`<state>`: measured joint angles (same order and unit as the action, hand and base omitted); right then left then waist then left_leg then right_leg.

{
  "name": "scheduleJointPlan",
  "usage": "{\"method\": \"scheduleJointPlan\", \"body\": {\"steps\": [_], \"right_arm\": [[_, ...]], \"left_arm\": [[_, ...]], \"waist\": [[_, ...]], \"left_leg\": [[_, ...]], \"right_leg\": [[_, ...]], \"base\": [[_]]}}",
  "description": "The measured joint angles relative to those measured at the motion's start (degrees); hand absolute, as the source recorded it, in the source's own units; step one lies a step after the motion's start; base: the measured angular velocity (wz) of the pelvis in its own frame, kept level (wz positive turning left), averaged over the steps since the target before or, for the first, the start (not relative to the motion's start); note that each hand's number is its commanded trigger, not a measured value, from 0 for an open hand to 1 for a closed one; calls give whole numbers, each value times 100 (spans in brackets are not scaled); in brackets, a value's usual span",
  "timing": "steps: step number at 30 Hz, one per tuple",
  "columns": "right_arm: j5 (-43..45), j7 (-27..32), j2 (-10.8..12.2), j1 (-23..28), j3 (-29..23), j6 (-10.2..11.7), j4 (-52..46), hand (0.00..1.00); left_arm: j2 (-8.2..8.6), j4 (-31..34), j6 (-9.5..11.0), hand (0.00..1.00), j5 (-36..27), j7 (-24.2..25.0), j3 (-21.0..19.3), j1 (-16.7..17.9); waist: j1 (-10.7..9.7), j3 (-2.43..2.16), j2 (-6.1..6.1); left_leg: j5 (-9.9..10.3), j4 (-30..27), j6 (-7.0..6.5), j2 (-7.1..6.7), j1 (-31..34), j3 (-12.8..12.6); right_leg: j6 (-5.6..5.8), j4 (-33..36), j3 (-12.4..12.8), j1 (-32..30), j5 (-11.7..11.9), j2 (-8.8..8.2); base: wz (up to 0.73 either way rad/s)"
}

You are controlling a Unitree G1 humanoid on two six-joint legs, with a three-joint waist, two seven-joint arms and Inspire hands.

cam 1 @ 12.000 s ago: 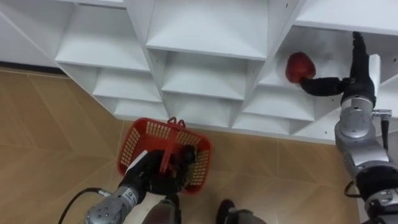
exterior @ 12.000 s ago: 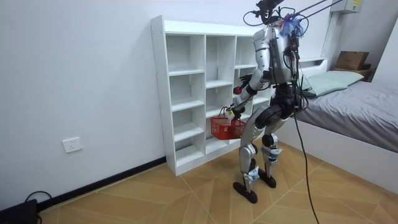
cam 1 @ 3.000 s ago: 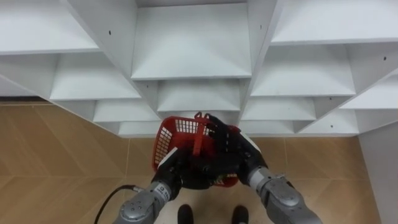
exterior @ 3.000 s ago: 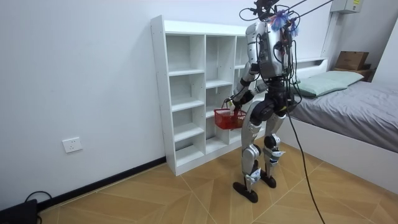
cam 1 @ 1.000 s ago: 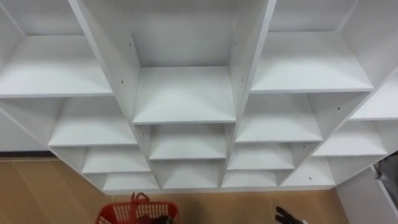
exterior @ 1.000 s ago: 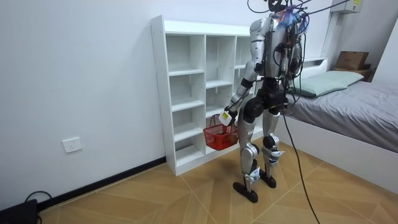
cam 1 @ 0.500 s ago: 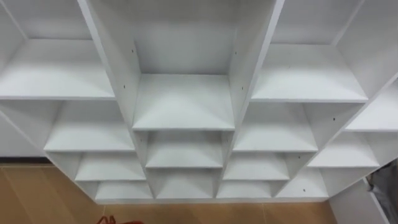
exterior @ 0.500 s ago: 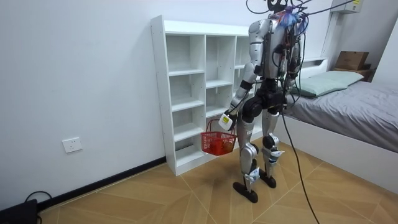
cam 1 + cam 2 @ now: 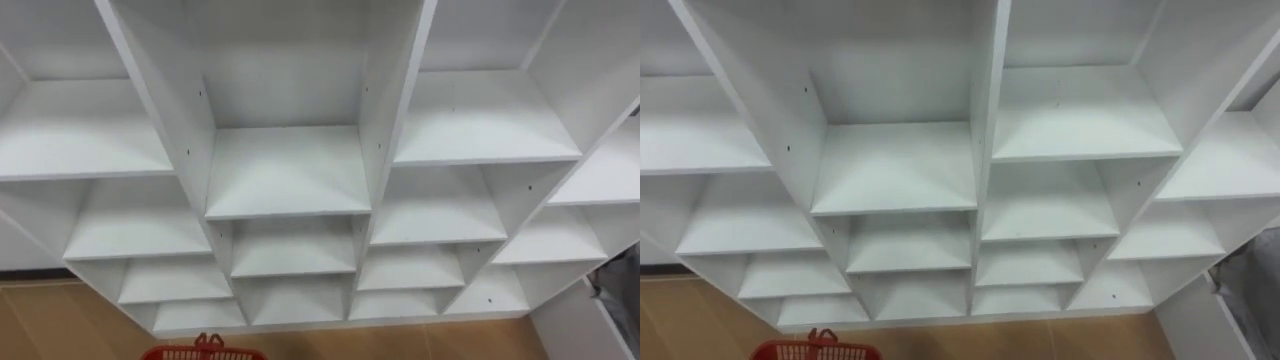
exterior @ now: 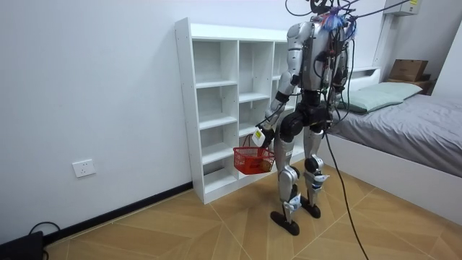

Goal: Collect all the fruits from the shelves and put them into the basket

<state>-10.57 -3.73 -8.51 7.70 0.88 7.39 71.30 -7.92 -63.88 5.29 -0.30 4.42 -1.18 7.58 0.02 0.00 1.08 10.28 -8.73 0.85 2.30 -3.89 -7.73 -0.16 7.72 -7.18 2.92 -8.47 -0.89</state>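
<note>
The basket (image 10: 253, 160) has been lowered to the robot's side, its handle wrapped by the curled left hand (image 10: 258, 139); fruit is judged carried inside. At 12 o'clock the closet (image 9: 290, 170) shelves are left bare: collection seems finished.

No text, number or sign can be read anywhere. In the room view, the small white tag on the left hand (image 10: 259, 136), which holds the red basket (image 10: 252, 161) by its handle, is too small to make out. So is the yellowish sticker (image 10: 412, 6) at the upper right.
</note>
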Motion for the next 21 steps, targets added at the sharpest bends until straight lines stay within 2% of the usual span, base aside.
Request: {"method": "scheduleJointPlan", "body": {"steps": [15, 21], "right_arm": [[11, 228, 5, 19, 2, 0, -3, 0], [13, 186, 3, 19, 0, -4, -3, 0]], "left_arm": [[5, 11, -2, 100, 2, -40, 67, -1], [6, 9, -41, 100, 1, -40, 88, 5]], "waist": [[-25, 12, -34], [-93, 15, -47]], "left_leg": [[1, 8, 0, 0, -4, 5], [1, 24, 1, 0, -20, 12]], "right_leg": [[0, 1, 14, -4, 0, 4], [1, 3, 39, -7, 0, 8]], "base": [[0], [0]]}}
